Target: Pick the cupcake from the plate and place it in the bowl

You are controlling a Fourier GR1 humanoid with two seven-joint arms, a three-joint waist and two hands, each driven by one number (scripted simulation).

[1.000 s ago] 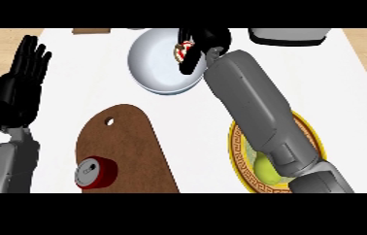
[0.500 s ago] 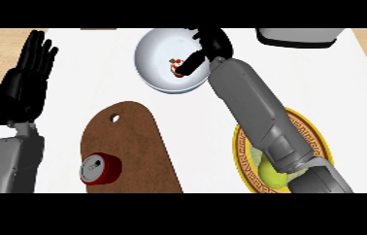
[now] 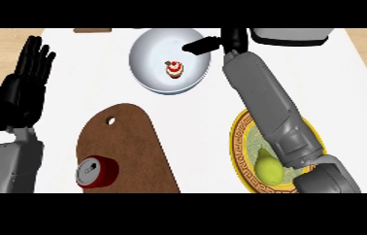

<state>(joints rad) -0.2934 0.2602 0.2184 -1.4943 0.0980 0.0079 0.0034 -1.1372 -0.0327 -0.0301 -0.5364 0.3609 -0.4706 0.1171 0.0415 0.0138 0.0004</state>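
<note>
Nearest you, a red can (image 3: 96, 172) stands on the wooden cutting board (image 3: 129, 146); beside it a green fruit (image 3: 269, 168) lies on the plate (image 3: 242, 154). Farther off, your cupcake (image 3: 175, 69) sits in the white bowl (image 3: 154, 49), right hand (image 3: 215, 42) released above its rim, left hand (image 3: 25, 83) resting open at the desk's (image 3: 86, 74) left edge.

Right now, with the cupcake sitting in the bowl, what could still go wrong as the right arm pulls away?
The right hand hangs open over the bowl's right rim; a low retreat could clip the rim and shift the bowl with the cupcake inside. The forearm also crosses the plate, where a green fruit lies beside it; a sideways swing might nudge it. The left hand rests open at the left.
</note>
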